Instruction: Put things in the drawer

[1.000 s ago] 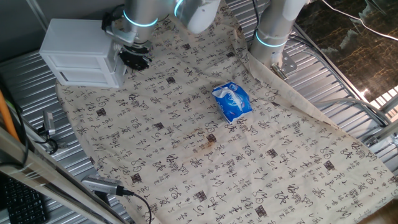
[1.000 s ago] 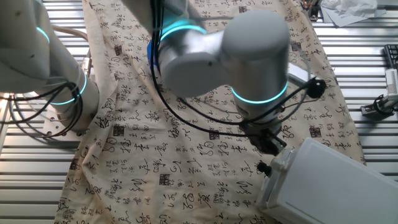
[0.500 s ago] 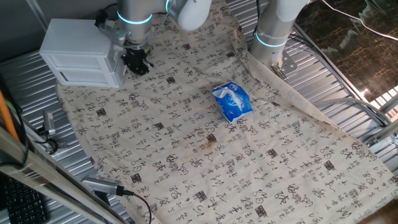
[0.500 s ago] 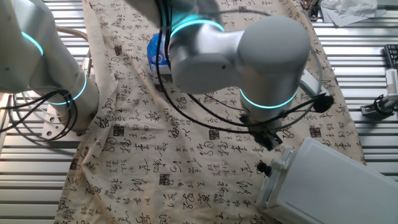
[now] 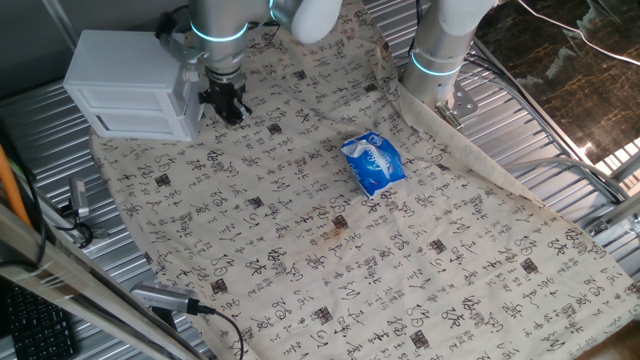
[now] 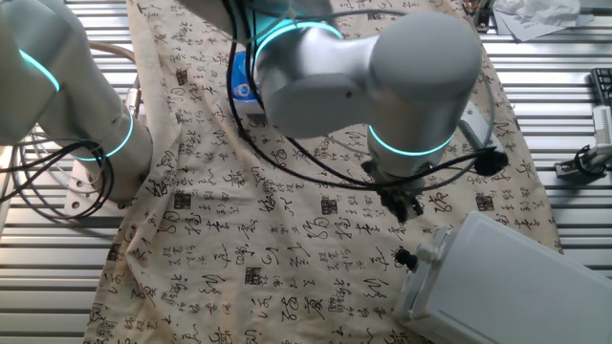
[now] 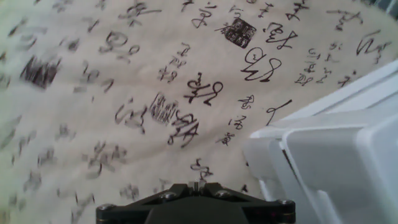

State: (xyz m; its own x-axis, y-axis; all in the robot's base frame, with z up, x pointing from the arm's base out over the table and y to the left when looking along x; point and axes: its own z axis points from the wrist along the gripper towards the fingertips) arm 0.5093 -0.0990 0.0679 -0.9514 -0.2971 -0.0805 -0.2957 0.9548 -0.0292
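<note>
Since no wooden block shows in any view, neither on the cloth (image 5: 300, 240) nor between the fingers, the relation that matters now is between the gripper (image 5: 224, 102) and the drawer (image 6: 419, 282). The gripper hangs low over the cloth, just beside the cabinet (image 5: 120, 70), on the face that carries the small dark knob (image 6: 405, 258). In the other fixed view the fingertips sit above the knob and a little farther out from the cabinet, close to it but apart. The hand view agrees: the cabinet's white corner fills the lower right and patterned cloth fills the rest.

The fingers are pressed together. They are a dark, small cluster in both fixed views, and the hand view shows them shut at its lower edge. They look bare.

The drawer front seems flush or nearly flush with the cabinet, so my guess is that the drawer is not yet pulled out. It would slide out of that face, toward where the gripper now hangs. Reaching the knob would therefore take a short drop and a small move in toward the cabinet. The blue packet (image 5: 373, 163) lies well away from the cabinet, out on the cloth beyond the gripper.
</note>
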